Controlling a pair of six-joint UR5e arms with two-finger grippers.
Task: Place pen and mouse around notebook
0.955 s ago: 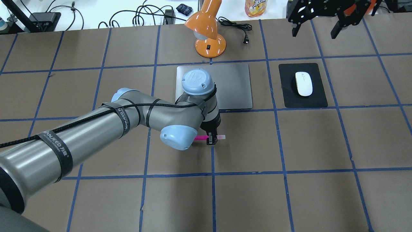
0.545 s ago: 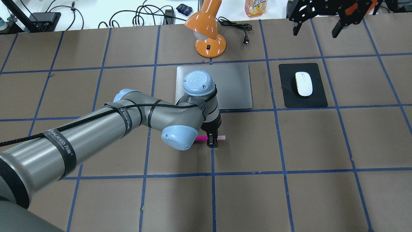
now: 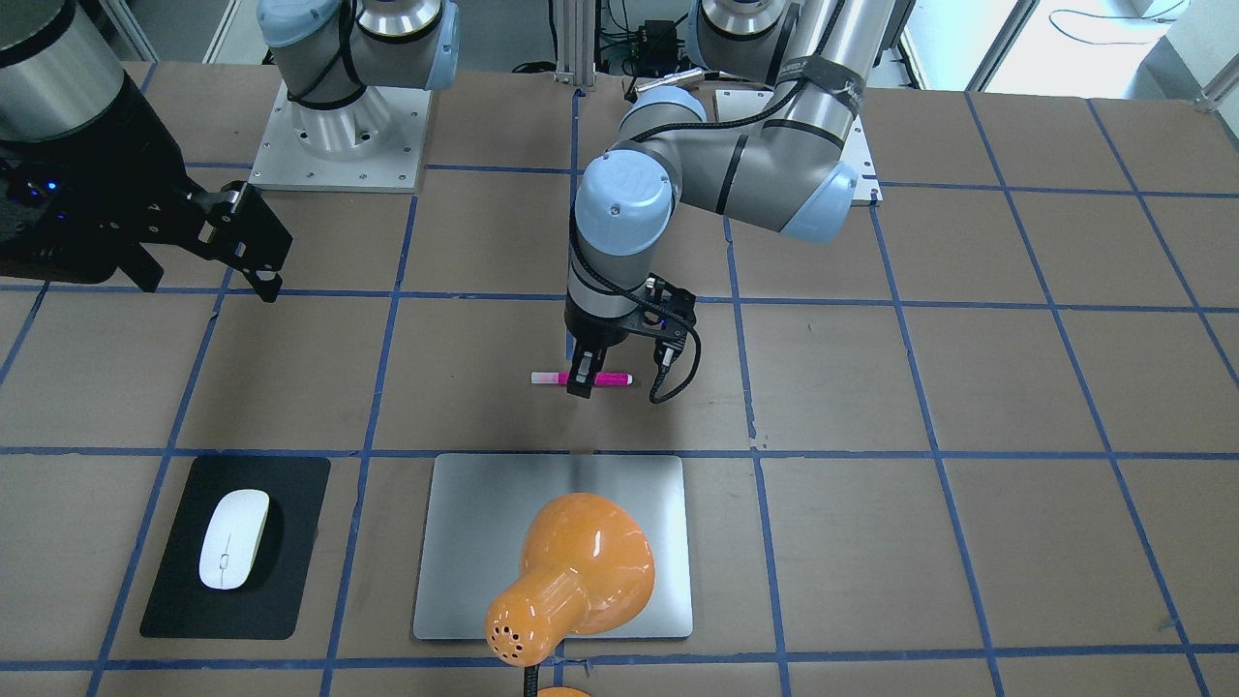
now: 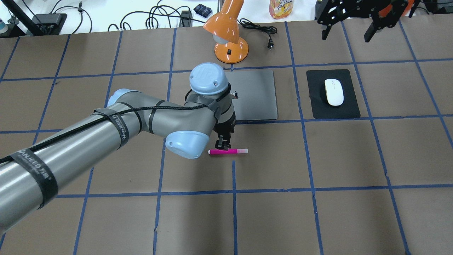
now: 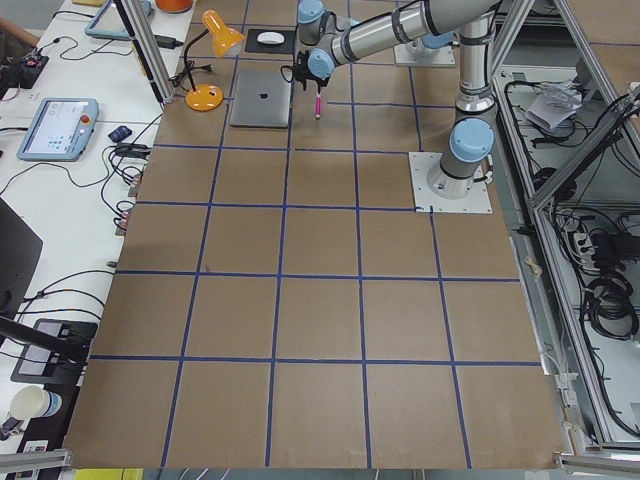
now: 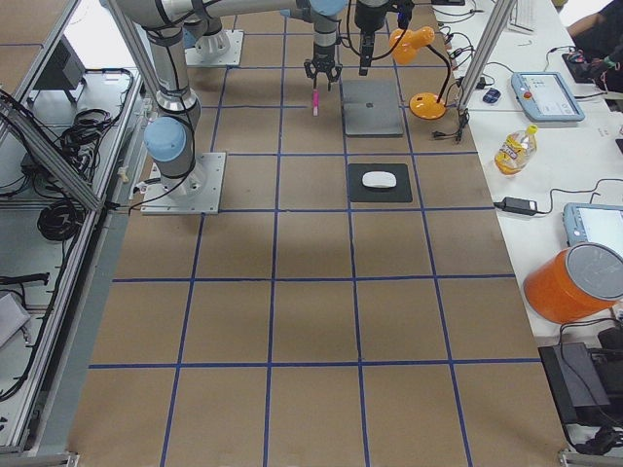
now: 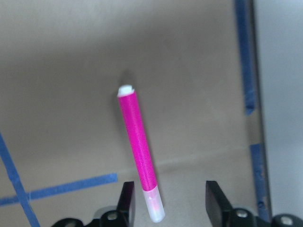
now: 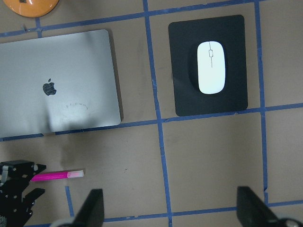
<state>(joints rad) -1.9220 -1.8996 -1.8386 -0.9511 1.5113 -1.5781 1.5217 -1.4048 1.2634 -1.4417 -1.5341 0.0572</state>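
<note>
Overhead view looks down toward twelve o'clock; front-facing view looks back toward six; both share the notebook and pen.

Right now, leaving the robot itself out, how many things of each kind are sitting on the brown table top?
pen: 1
mouse: 1
notebook: 1
mouse pad: 1
lamp: 1
Total: 5

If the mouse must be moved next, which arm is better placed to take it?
Probably right. The mouse lies on the black pad right of the notebook, nearer the open right gripper; the left gripper hangs open by the pen.
</note>
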